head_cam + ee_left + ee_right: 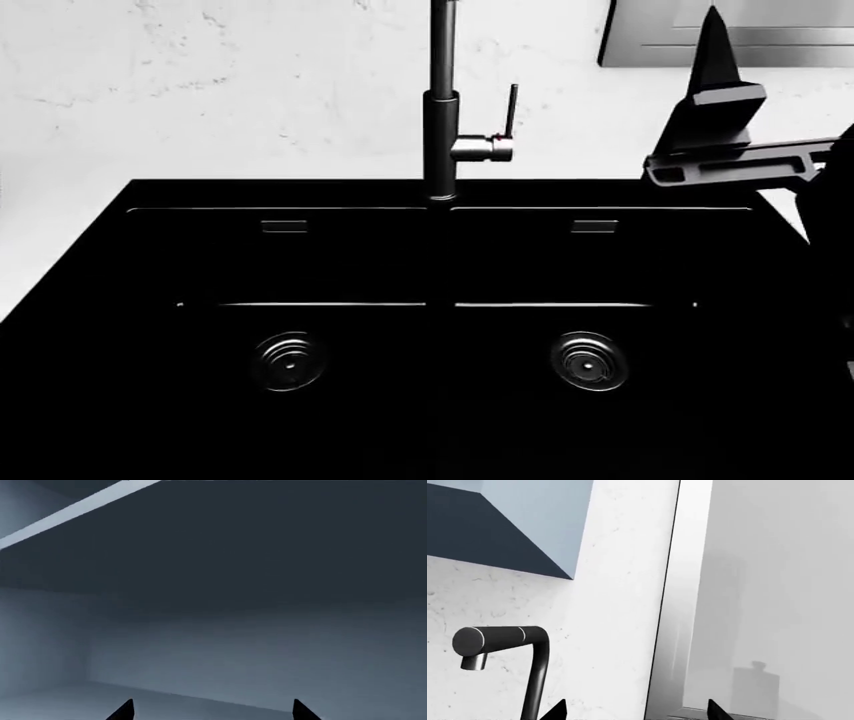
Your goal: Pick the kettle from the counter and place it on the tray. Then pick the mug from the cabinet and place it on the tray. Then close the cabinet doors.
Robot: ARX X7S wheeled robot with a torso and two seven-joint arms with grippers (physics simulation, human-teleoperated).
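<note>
I hold my right pincer (711, 60) up at two o'clock above the sink (427, 330), released and empty. My left pincer (212, 711) is released too. No kettle or mug shows.

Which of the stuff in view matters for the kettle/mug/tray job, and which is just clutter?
Job:
- counter
- cabinet door
- left pincer, open, empty
- right pincer, open, empty
- kettle, mug, tray: none in view

Just there:
- black double sink
- faucet
- marble wall
</note>
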